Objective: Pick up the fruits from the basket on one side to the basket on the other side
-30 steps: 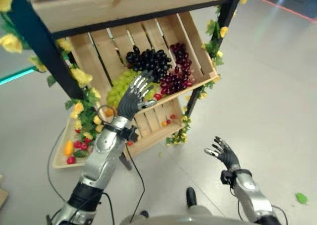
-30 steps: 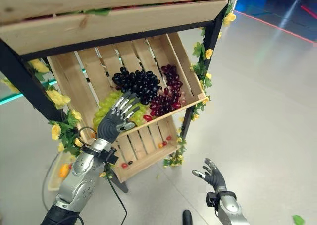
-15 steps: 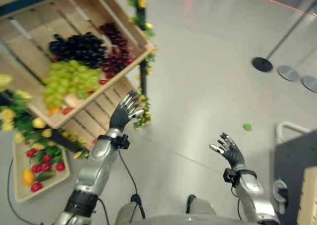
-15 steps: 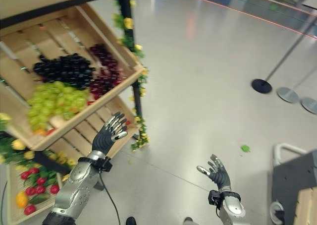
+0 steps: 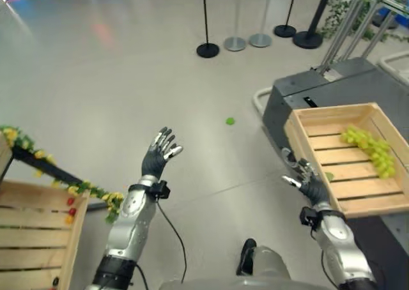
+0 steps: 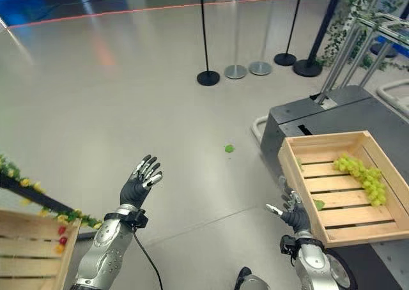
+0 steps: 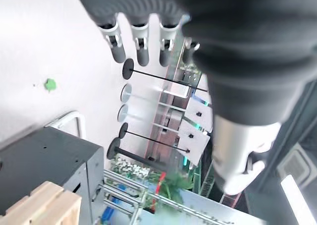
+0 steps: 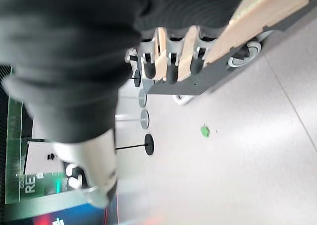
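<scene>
On top of the dark grey cart (image 6: 332, 121) sat a pale wooden crate (image 6: 332, 223), its slatted floor mostly bare, and a bunch of green grapes (image 6: 361, 175) lay toward the far side of that crate, with a single green leaf (image 6: 319, 204) on the slats nearer the crate's front corner. Just beside that front corner hovered the right hand (image 6: 295, 214), fingers spread wide and holding nothing, clear of the crate's wall. Well apart from the cart, across the grey floor (image 5: 128, 79), the left hand (image 5: 157, 157) was raised with its fingers straight and fanned, also holding nothing. Farther still from the cart, beyond the left hand, stood a second wooden crate (image 5: 38, 239) of slats, and a few small red and orange fruits (image 5: 70, 207) showed at its edge, with a garland of yellow flowers and leaves (image 5: 38, 159) running along the dark frame above it. Between the cart and the left hand a small green scrap (image 5: 229, 121) lay alone on the floor. Beyond the cart stood black barrier posts (image 6: 207, 41) on round bases.
</scene>
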